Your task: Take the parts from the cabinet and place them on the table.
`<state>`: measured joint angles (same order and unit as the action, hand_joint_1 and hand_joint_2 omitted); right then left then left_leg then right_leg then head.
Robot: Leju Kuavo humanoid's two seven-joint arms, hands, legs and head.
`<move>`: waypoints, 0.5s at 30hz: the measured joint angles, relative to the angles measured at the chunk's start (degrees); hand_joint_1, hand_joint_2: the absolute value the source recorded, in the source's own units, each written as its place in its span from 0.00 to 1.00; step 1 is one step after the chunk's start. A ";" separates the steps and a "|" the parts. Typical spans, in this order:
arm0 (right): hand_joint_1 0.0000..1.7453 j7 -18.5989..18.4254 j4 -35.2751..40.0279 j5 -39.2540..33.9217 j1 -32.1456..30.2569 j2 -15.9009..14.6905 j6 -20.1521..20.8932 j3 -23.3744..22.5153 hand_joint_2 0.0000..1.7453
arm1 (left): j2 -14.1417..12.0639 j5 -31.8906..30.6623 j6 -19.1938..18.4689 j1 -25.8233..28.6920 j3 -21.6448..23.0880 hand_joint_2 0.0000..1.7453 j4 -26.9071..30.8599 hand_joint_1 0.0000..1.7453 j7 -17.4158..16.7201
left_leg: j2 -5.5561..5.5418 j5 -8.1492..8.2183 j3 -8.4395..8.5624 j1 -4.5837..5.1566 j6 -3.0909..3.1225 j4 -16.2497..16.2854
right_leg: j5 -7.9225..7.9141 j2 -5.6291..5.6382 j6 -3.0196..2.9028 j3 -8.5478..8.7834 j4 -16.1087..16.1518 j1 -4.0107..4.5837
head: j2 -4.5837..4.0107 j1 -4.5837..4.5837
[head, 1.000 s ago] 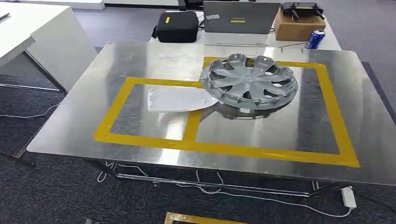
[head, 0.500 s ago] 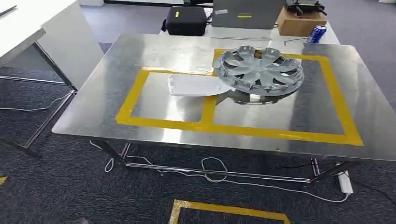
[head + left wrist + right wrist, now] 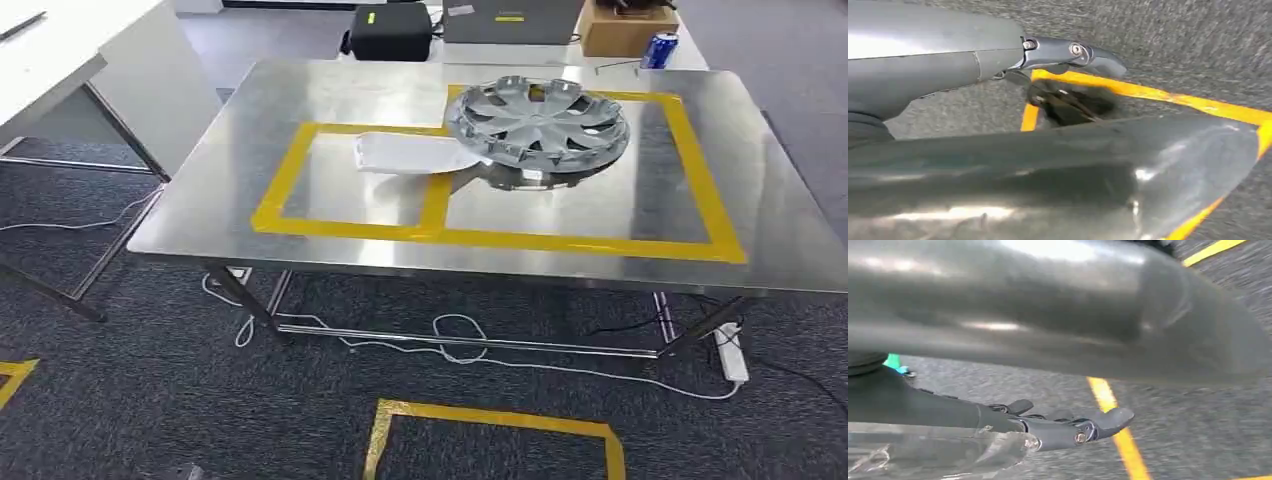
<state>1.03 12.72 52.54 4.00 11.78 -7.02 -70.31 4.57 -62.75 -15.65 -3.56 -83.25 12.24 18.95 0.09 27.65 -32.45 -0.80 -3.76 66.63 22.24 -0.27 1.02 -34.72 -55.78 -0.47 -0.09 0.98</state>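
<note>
A silver wheel cover (image 3: 540, 120) lies on the steel table (image 3: 220, 200), inside the right field of a yellow tape frame (image 3: 560, 241). One edge of it overlaps a flat white part (image 3: 405, 155) that lies in the left field. My left hand (image 3: 1068, 75) hangs over grey carpet and a yellow floor line, thumb out, dark fingers loosely apart, nothing in it. My right hand (image 3: 1068, 425) also hangs above the carpet beside a yellow line, fingers stretched out and empty.
A white desk (image 3: 70, 50) stands at the left. Behind the table sit a black case (image 3: 390, 30), a cardboard box (image 3: 620, 25) and a blue can (image 3: 657, 50). Cables (image 3: 460, 350) and a power strip (image 3: 733, 352) lie under the table. A yellow tape square (image 3: 490, 418) marks the floor.
The camera has drawn back from the table, so more floor and the tape square show. The wheel cover and white part lie as before.
</note>
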 joint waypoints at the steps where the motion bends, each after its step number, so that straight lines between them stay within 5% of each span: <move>1: 0.00 -0.39 0.00 0.07 0.10 0.17 -0.07 0.00 0.00 | 0.02 -0.02 -0.02 -0.24 0.00 0.00 0.00 0.00 0.65 | -0.05 0.02 4.20 -0.44 -0.53 -5.45 | -0.47 0.04 0.44 -0.78 -0.64 -0.01 | 0.00 0.04; 2: 0.00 -0.79 0.00 0.33 0.05 0.17 -0.07 0.00 0.00 | 0.33 -0.33 -0.04 -0.49 0.07 0.00 0.00 0.00 1.05 | -0.25 1.88 8.09 -0.78 -0.81 -10.58 | -0.76 0.08 0.80 -1.44 -1.17 0.18 | 0.00 0.42; 3: 0.00 -0.94 -0.02 0.70 0.04 0.22 0.04 0.02 0.00 | 0.20 -0.68 -0.02 -0.74 0.15 0.00 0.02 0.00 1.35 | -0.50 3.21 8.83 -0.37 0.63 -13.13 | -1.25 0.09 1.22 -1.81 -1.45 0.22 | 0.00 0.59; 6: 0.00 -1.05 -0.04 1.07 -0.17 0.33 -0.33 0.02 0.00 | 0.13 -0.94 0.40 -0.59 0.15 0.00 0.02 0.00 1.31 | -0.19 2.01 7.55 0.15 2.67 -12.30 | -3.33 0.09 2.35 -1.92 -0.56 -0.28 | 0.00 0.37; 7: 0.00 -0.68 -0.04 1.07 -0.34 0.35 -0.65 0.04 0.00 | 0.13 -1.09 0.89 -0.47 0.15 0.00 0.02 0.00 0.70 | 0.15 1.31 6.89 -0.01 3.51 -12.38 | -2.59 0.11 2.60 -2.20 -0.91 -0.56 | 0.00 0.42; 8: 0.00 -0.13 -0.04 1.07 -0.49 0.37 -1.11 0.02 0.00 | 0.07 -1.38 1.61 -0.42 0.15 0.00 0.02 0.00 -0.11 | 0.16 0.70 6.25 0.09 4.06 -12.38 | 0.63 0.03 2.72 -3.03 -2.51 -0.57 | 0.00 0.18; 10: 0.00 0.94 -0.04 1.29 -0.55 0.48 -1.75 0.02 0.00 | -0.07 -1.71 3.04 -0.30 0.17 0.00 0.02 0.00 -1.58 | 0.17 -0.75 4.43 0.35 4.52 -12.33 | 8.34 0.12 2.93 -5.42 -11.27 -0.54 | 0.00 -0.26; 11: 0.00 1.27 -0.04 1.66 -0.49 0.48 -2.01 0.04 0.00 | -0.07 -2.05 3.17 -0.18 0.18 0.00 0.02 0.00 -1.97 | 0.21 -1.46 3.56 0.54 4.58 -12.27 | 10.63 0.12 2.97 -6.33 -15.74 -0.52 | 0.00 -0.28; 12: 0.00 1.42 -0.04 2.08 -0.50 0.48 -2.14 0.04 0.00 | -0.04 -2.25 3.17 -0.07 0.22 0.00 0.02 0.00 -2.15 | 0.22 -2.22 2.51 0.70 4.60 -12.20 | 11.32 0.12 2.94 -6.55 -18.99 -0.46 | 0.00 -0.33; 13: 0.00 1.47 -0.06 2.16 -0.52 0.48 -2.19 0.04 0.00 | -0.02 -2.34 3.15 -0.01 0.22 0.00 0.02 0.00 -2.15 | 0.22 -2.87 1.58 0.79 4.56 -12.12 | 10.38 0.13 2.85 -5.82 -19.83 -0.39 | 0.00 -0.31; 15: 0.00 1.36 -0.04 2.58 -0.55 0.48 -2.38 0.07 0.00 | 0.09 -2.71 2.80 0.06 0.28 0.00 0.02 0.00 -1.66 | 0.22 -4.14 -0.41 0.84 4.31 -11.76 | 5.87 0.12 2.33 -0.82 -15.23 -0.14 | 0.00 -0.31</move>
<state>2.38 12.68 55.12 3.45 12.26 -9.40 -70.25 4.66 -65.46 -12.85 -3.50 -82.97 12.26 17.29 0.31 23.52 -32.86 0.04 0.55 54.87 28.11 -0.15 3.34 -35.54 -71.01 -0.61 -0.09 0.68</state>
